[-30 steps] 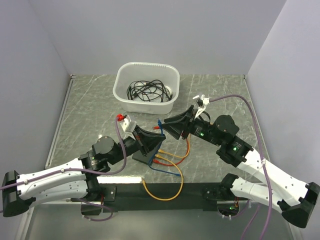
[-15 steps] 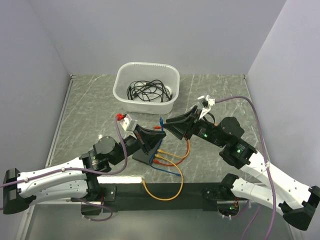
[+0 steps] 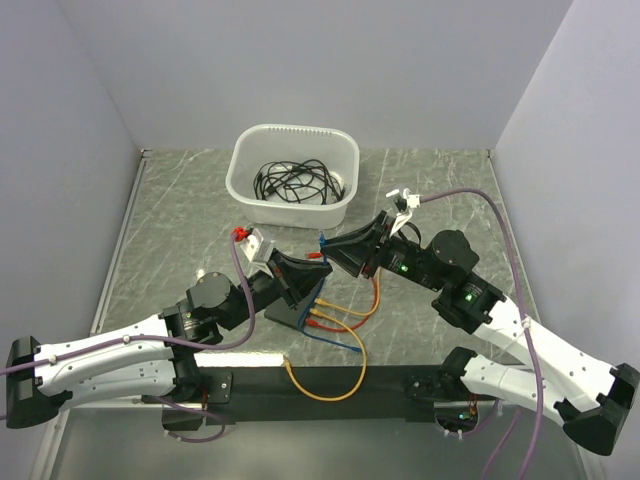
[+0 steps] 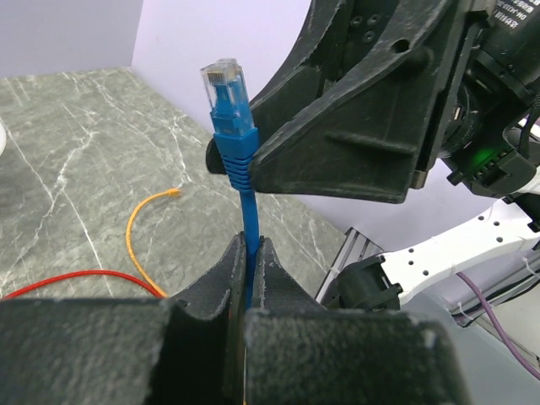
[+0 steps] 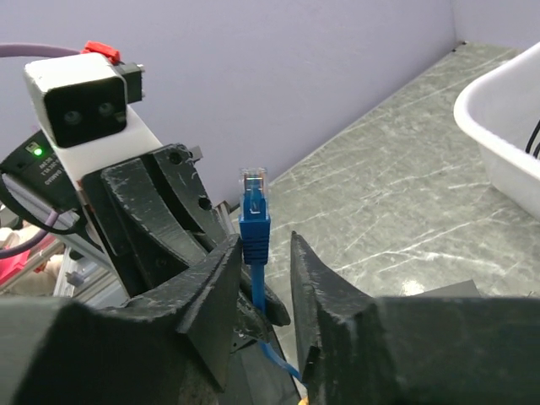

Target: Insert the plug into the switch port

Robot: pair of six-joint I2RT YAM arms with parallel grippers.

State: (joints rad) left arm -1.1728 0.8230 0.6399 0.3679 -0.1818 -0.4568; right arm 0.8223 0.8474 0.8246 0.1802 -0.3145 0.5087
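The blue cable's plug (image 4: 226, 93) points upward, with its clear tip at the top. My left gripper (image 4: 252, 240) is shut on the blue cable (image 4: 248, 211) just below the plug's boot. The right gripper (image 5: 265, 243) is open, its jaws standing either side of the plug (image 5: 253, 213). The left jaw is close against the boot and a gap remains on the right. From above, the plug (image 3: 321, 241) sits between the two grippers, over the table. The black switch (image 3: 287, 313) lies flat under the left gripper (image 3: 318, 266), with cables at its right edge.
A white tub (image 3: 292, 175) holding coiled black cables stands at the back. Orange cable (image 3: 330, 385), red cable (image 3: 322, 322) and blue cable loop over the table in front of the switch. The left arm's wrist camera (image 5: 80, 99) sits close behind the plug.
The right gripper's jaws have narrowed around the plug, and the arm shifted slightly left and back. The left gripper has held still with the cable.
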